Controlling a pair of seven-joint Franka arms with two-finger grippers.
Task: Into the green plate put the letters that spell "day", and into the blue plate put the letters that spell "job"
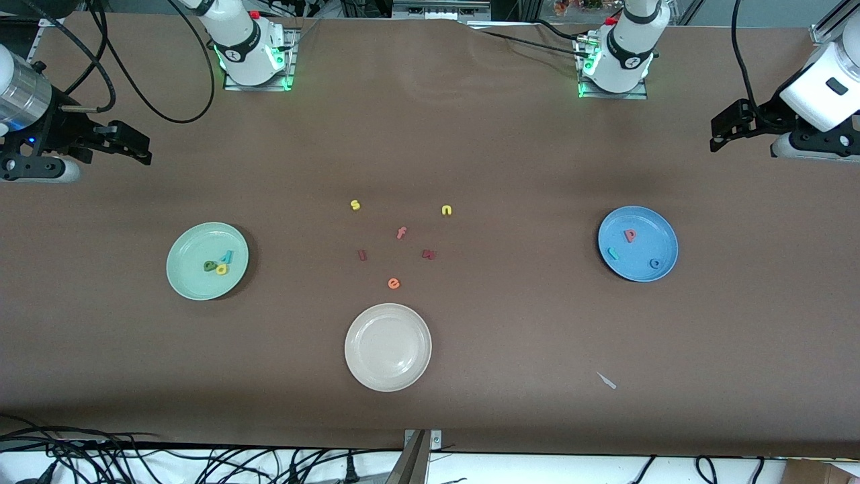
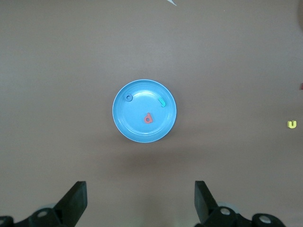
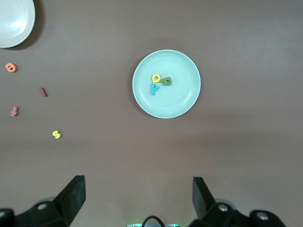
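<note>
Your two arms: glossy white shells, black joint bands | bases glowing green | black cables trailing | matte black grippers, jaws wide apart.

The table wears matt brown covering, faintly creased, perhaps paper. The green plate, blue plate and cream-white plate look smooth, slightly glossy.

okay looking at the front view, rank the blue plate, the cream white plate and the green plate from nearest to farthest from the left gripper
The left gripper hangs open over the table's edge at the left arm's end.
1. Round medium-blue shallow plate, toward that same end, holding three letters.
2. Round cream-white plate, mid-table, nearest the front camera.
3. Round pale mint-green plate, toward the right arm's end.
</note>
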